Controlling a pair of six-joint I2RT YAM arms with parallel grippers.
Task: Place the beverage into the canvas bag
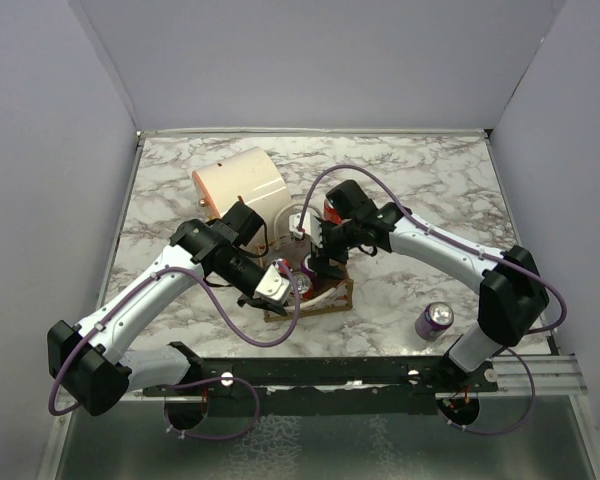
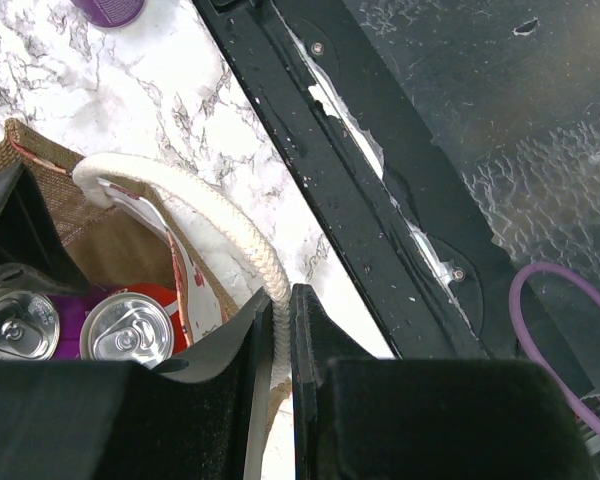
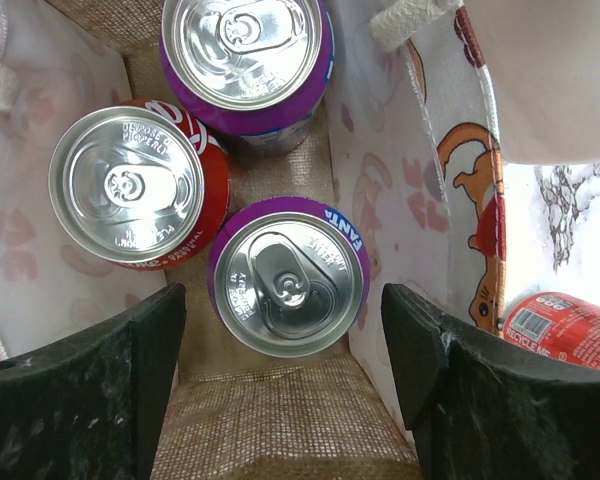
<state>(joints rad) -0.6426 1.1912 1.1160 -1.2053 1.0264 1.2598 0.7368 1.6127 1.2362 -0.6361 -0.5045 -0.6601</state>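
Note:
The canvas bag (image 1: 332,296) stands on the marble table between the two arms. In the right wrist view its wall (image 3: 395,190) and burlap floor enclose three upright cans: a purple one (image 3: 247,55), a red one (image 3: 130,185) and a purple Fanta can (image 3: 288,275). My right gripper (image 3: 283,320) is open and empty, its fingers straddling the Fanta can from above (image 1: 325,262). My left gripper (image 2: 278,315) is shut on the bag's white rope handle (image 2: 230,220) at the bag's near left side (image 1: 278,284). Another purple can (image 1: 433,320) stands on the table at the right.
A large cream cylinder (image 1: 242,185) lies behind the bag. A red can (image 3: 565,330) sits on the table just outside the bag, behind my right wrist (image 1: 332,212). The black rail (image 1: 330,375) runs along the near edge. White walls enclose the table.

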